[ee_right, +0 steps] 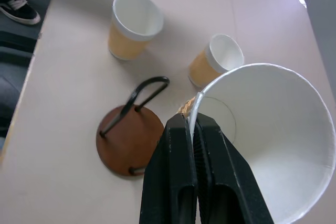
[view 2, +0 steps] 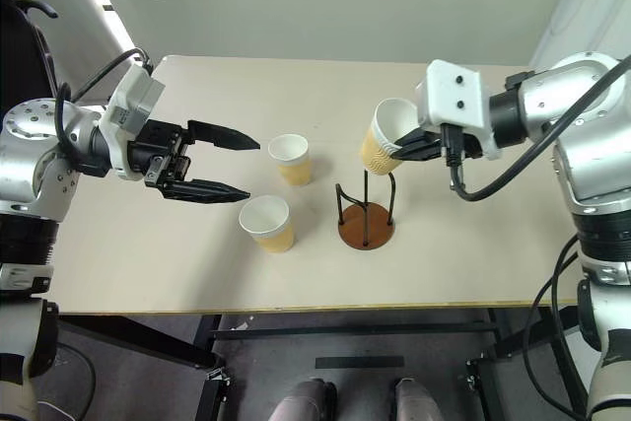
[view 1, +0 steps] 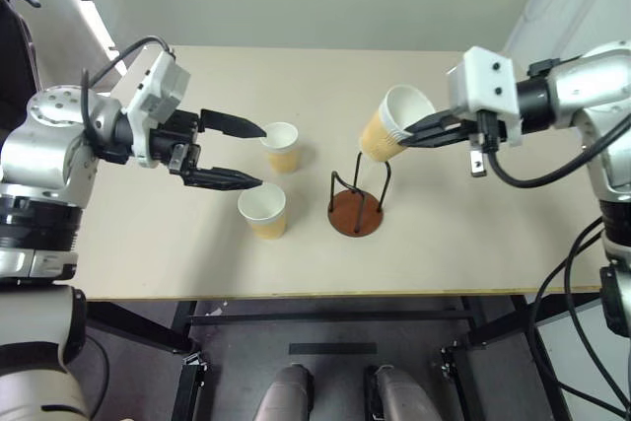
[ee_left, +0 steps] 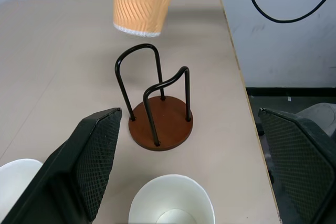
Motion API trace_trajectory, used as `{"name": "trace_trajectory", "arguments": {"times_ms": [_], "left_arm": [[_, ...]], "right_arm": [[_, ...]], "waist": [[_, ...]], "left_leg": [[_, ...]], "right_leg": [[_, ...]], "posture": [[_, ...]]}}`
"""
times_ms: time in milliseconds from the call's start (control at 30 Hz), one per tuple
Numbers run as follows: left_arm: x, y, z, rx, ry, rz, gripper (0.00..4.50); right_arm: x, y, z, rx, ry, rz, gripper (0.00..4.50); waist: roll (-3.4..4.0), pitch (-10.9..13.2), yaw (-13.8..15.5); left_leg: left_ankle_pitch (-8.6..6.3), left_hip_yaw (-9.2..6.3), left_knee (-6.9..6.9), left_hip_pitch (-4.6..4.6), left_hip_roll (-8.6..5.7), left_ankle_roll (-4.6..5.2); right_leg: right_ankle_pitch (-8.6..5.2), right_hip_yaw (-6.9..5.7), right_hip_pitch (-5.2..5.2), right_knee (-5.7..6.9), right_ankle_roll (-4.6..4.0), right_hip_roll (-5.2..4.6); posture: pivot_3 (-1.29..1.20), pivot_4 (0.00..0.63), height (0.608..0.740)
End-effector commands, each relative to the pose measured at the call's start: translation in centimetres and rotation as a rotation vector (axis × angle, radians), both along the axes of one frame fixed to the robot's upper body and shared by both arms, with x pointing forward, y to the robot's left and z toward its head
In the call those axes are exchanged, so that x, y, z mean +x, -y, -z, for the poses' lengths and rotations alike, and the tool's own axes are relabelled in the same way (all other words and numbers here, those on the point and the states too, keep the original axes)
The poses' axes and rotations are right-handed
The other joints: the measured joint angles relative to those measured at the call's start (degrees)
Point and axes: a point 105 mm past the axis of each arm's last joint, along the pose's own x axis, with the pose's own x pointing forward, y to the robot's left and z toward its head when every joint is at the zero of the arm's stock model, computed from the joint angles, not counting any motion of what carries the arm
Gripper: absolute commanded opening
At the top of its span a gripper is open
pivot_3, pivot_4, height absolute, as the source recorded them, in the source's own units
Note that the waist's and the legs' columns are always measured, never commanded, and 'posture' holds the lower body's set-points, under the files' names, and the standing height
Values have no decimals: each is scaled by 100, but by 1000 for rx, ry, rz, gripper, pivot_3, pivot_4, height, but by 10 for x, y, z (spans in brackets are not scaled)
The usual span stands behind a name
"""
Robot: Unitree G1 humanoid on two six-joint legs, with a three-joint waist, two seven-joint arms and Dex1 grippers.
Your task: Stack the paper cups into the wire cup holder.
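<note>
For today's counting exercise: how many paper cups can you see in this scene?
3. One cup is held by its rim in the right end effector above the wire cup holder; two stand on the table.

Head pair: from above, facing forward and down over the table (view 1: 148, 244), near edge low in both, far edge high; same scene, slightly offset sideways. Left wrist: low over the table, looking between its own spread fingers (ee_left: 89, 166) toward the holder (ee_left: 160, 124) and the table's right edge. Right wrist: close behind the held cup (ee_right: 268, 150), looking down along its own fingers (ee_right: 194, 182). Shared by all four: holder, held cup, standing cups (view 1: 280, 148).
</note>
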Motion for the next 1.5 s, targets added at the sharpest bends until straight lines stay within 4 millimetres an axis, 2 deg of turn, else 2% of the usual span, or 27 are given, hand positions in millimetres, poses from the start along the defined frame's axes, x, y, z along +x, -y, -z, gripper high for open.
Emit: {"name": "trace_trajectory", "arguments": {"times_ms": [33, 700, 800, 1000, 1100, 1267, 1333, 1433, 1500], "left_arm": [[-8, 1, -11, 11, 40, 46, 4500], [-8, 2, -11, 9, 44, 41, 4500], [-8, 3, -11, 10, 45, 41, 4500], [-8, 4, -12, 9, 47, 38, 4500], [-7, 4, -13, 5, 48, 30, 4500], [-1, 1, -15, 28, 38, -4, 4500], [2, -5, -13, 98, 51, -39, 4500], [3, -30, 16, 385, 118, -82, 4500], [0, -36, 27, 457, 120, -66, 4500]], "right_arm": [[-1, -6, -6, -2, 56, -19, 39], [10, -19, 30, -91, 31, -51, 39], [11, -20, 32, -94, 28, -50, 552], [11, -24, 27, -43, 22, -44, 2490], [10, -26, 16, 31, 16, -32, 3525], [5, -24, -16, 212, -18, -1, 3525], [3, -21, -26, 273, -38, 18, 3525], [-4, -13, -32, 312, -70, 37, 3525], [-7, -9, -34, 328, -79, 43, 3525]], "waist": [[0, 0, 0], [0, 0, -1], [0, 0, -1], [0, 0, -3], [0, 0, -3], [0, 0, 0], [0, 0, 0], [0, 0, -10], [1, 1, -18]], "left_leg": [[0, 0, 0, -1, 0, 0], [1, 0, 0, -1, 0, -1], [1, 0, 0, -2, 0, -1], [1, 0, 0, -2, 0, -1], [1, 0, 0, -2, 0, -1], [2, 0, 0, -4, 0, -3], [2, 0, 0, -5, -1, -4], [1, 0, -4, -2, -1, -5], [0, 1, -10, -5, -2, -10]], "right_leg": [[0, 0, -1, 1, 0, 0], [0, 0, -1, 1, -1, 0], [0, -1, -2, 1, -1, 0], [0, 0, -2, 1, -1, 0], [0, 0, -1, 0, -1, 0], [-1, -1, -2, 1, -2, 0], [-1, 0, -2, -1, -3, 0], [-4, 1, -3, -3, -8, 0], [-6, 8, -16, 0, -9, 3]], "posture": [[0, 150, 740], [0, 150, 740], [0, 150, 740], [0, 150, 740], [0, 150, 740], [0, 150, 740], [0, 150, 740], [0, 150, 740], [0, 150, 740]]}}
